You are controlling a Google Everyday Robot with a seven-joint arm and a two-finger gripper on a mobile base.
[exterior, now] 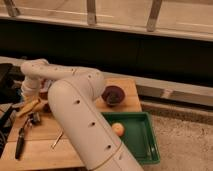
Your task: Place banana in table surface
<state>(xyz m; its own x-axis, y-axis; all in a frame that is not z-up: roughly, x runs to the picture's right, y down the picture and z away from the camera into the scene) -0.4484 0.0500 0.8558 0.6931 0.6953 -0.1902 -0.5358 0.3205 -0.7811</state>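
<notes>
I'm hovering the pincer (33, 98) a short way above the tabletop (47, 147). Banana (26, 108) is sitting directly under the pincer, slightly to its left. Long axis is running diag, near-left to far-right. Can't tell if the pincer is clamped on it or released, arm's blocking. Imo banana's at or near the surface, and I've already moved up.
</notes>
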